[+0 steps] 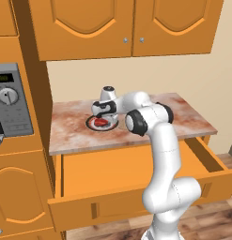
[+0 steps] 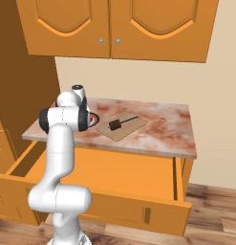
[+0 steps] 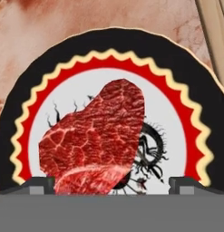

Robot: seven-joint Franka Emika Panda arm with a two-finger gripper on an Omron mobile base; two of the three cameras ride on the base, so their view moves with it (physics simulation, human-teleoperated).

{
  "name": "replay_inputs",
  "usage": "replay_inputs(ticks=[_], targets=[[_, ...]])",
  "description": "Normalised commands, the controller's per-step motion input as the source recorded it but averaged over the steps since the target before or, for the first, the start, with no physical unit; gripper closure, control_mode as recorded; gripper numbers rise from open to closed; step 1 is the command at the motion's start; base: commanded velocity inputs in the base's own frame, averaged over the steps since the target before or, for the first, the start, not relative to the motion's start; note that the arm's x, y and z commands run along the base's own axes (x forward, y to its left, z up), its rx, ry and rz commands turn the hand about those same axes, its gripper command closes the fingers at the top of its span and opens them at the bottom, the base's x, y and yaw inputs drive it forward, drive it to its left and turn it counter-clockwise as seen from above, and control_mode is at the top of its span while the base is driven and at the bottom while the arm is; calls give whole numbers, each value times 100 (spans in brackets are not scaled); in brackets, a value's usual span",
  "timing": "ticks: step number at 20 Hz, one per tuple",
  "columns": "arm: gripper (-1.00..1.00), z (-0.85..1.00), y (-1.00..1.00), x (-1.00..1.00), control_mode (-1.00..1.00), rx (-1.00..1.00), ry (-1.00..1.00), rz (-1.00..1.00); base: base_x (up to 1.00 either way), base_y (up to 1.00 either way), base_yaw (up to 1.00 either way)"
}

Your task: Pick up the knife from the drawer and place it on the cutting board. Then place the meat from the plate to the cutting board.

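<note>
The two-finger gripper [image 3: 111,183] is standing fully open and empty, its dark fingertips [image 3: 37,185] just showing at the bottom of the hand view, one to each side of the small flat red slab of raw steak [image 3: 96,144]. The hand is hanging directly over that meat, looking straight down on it.

The steak is lying flat on the small round plate with black rim, red zigzag ring and white centre [image 3: 177,81], offset toward one side of the white centre rather than centred (a dark printed motif is showing beside it). The plate is sitting on the mottled pinkish stone counter [image 1: 183,115].

Handling judgement: the slab is looking thin, soft and light, probably slippery; it is likely sagging if lifted by one end. Best hold is judged to be across its narrower width near the middle, fingers dropping right to the plate surface.

Beside the plate, the thin rectangular light-tan wooden cutting board [image 2: 131,128] is already carrying the small dark-handled knife [image 2: 118,123]. Below the counter, the wide shallow orange-wood drawer [image 1: 136,173] is standing pulled out.
</note>
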Motion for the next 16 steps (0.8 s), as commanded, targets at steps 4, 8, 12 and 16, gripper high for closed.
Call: replay_inputs(ticks=[4,8,12,16], targets=[[-100,-17,1,10,-100,-1,2,0,0,0,0],[-100,-16,2,7,-100,-1,3,0,0,0,0],[-100,-16,1,6,-100,0,4,0,0,0,0],[-100,-17,5,8,-100,0,4,0,0,0,0]])
